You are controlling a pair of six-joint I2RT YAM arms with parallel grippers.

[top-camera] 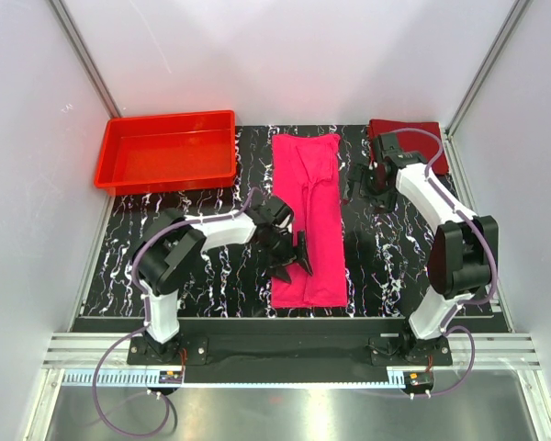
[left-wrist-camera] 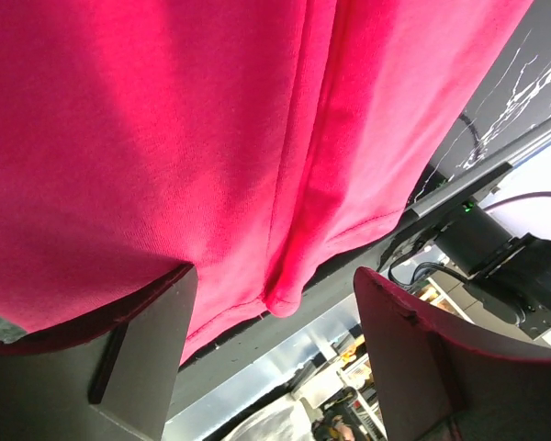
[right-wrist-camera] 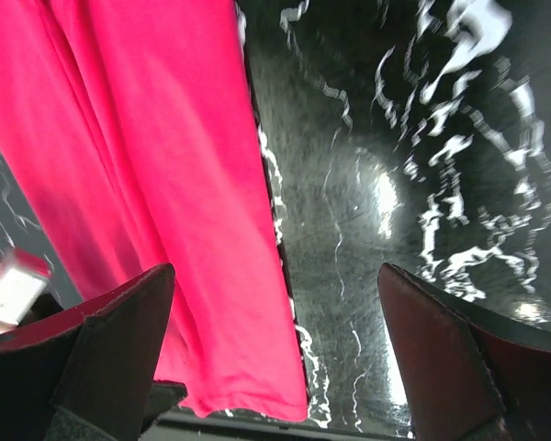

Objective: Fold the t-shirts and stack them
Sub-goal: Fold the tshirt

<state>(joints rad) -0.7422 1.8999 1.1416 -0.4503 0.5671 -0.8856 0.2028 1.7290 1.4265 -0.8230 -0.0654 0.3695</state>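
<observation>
The magenta-pink t-shirt [top-camera: 309, 219] lies folded into a long narrow strip down the middle of the black marbled mat [top-camera: 211, 276]. It fills the left wrist view [left-wrist-camera: 211, 138] and the left half of the right wrist view [right-wrist-camera: 156, 184]. My left gripper [top-camera: 294, 255] is open and empty at the strip's left edge, near its near end. My right gripper [top-camera: 365, 191] is open and empty over bare mat just right of the strip's far part. The dark maroon-red t-shirt [top-camera: 421, 138] lies folded at the far right corner, partly behind my right arm.
A bright red plastic tray [top-camera: 165, 150] stands empty at the far left. White walls close in the sides and back. The mat's near edge meets a black strip and metal rail [top-camera: 285, 354] by the arm bases.
</observation>
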